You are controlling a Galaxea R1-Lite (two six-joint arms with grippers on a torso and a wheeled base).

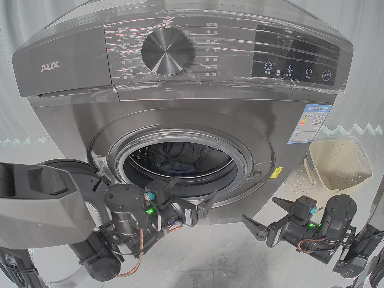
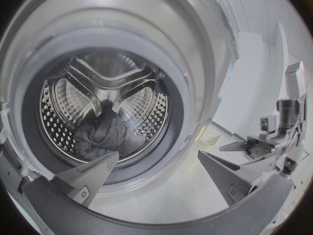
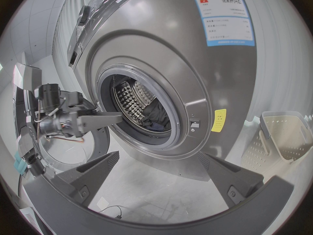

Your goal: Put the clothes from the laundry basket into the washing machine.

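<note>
The grey washing machine (image 1: 180,113) stands with its round door (image 1: 76,168) swung open to the left. Dark clothes (image 1: 184,157) lie bunched in the steel drum (image 2: 81,92), also seen as dark clothes (image 2: 107,134) and dark clothes (image 3: 156,115). My left gripper (image 1: 195,187) is open and holds nothing, just outside the lower rim of the opening. My right gripper (image 1: 260,209) is open too, low and to the right of the opening, over the floor. The cream laundry basket (image 1: 336,169) stands beside the machine's right side, and no clothes show inside it.
Pale tiled floor (image 3: 156,193) spreads in front of the machine. The open door (image 3: 65,147) sits close behind my left arm. A thin cable (image 3: 111,209) lies on the floor. The basket (image 3: 283,137) stands to the right of my right gripper (image 3: 157,154).
</note>
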